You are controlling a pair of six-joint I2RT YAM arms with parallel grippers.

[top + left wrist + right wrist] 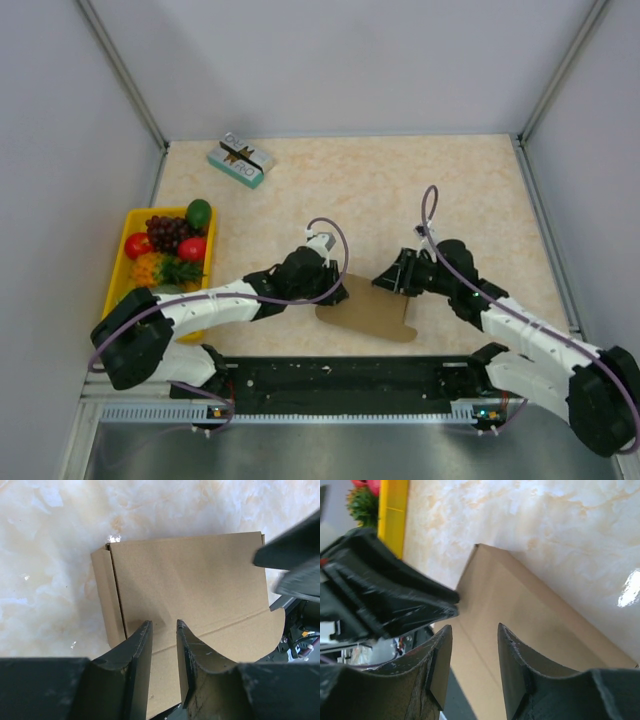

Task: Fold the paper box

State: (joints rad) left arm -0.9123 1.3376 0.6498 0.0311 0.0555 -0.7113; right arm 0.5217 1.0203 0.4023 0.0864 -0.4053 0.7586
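The paper box (368,313) is a plain brown cardboard box, folded up with its lid down, near the table's front edge, between my two grippers. In the left wrist view the paper box (190,580) shows a narrow flap folded along its left side and a rounded flap at the near right. My left gripper (336,291) hovers over its left part, its jaws (163,625) a narrow gap apart with nothing between them. My right gripper (388,279) is at its far right corner, open (474,629) and empty above the cardboard (520,615).
A yellow tray (128,218) with toy fruit stands at the left edge. A small teal-and-white printed box (241,160) lies at the back left. The black base rail (340,375) runs along the front. Grey walls close in the table.
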